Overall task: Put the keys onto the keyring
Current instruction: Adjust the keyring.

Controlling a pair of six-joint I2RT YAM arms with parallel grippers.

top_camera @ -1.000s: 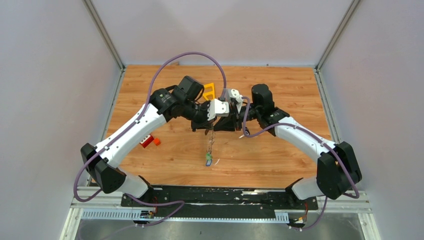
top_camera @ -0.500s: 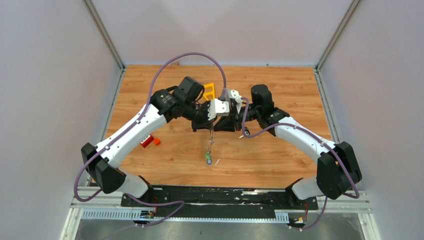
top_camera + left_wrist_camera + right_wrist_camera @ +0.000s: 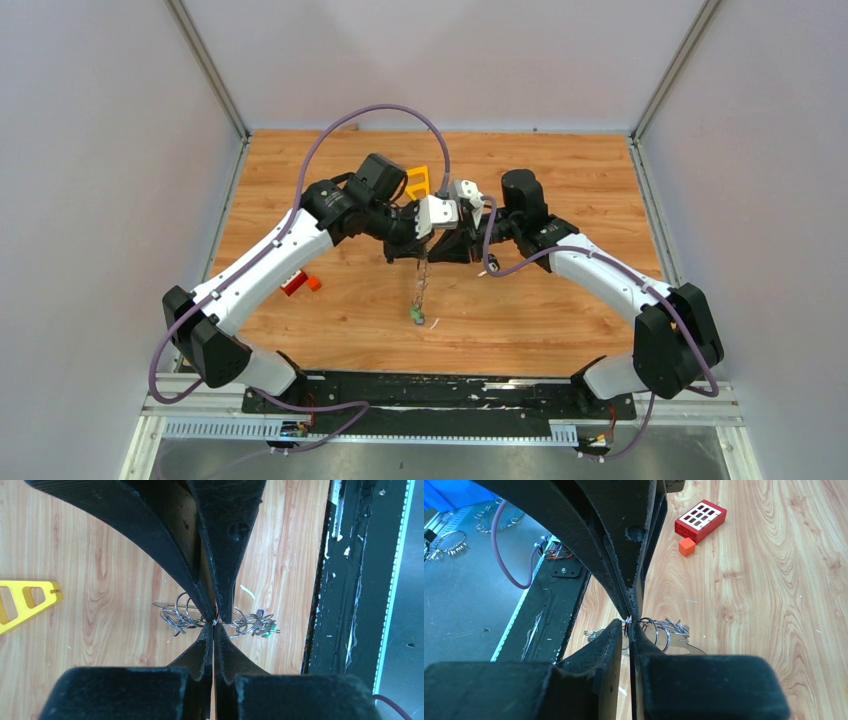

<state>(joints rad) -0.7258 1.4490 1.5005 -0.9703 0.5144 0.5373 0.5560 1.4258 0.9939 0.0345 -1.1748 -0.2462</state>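
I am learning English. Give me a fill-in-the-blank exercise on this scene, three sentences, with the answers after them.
1. The left gripper and the right gripper are both ___ on the keys.
2. The colour of the triangle frame is ___.
3. The block with a grid of holes is ___.

Missing words: shut; yellow; red.

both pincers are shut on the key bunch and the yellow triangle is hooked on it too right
No: the yellow triangle is not hooked on; the left wrist view shows it on the wood, apart from the key bunch. The left pincer and right pincer are shut on the bunch.
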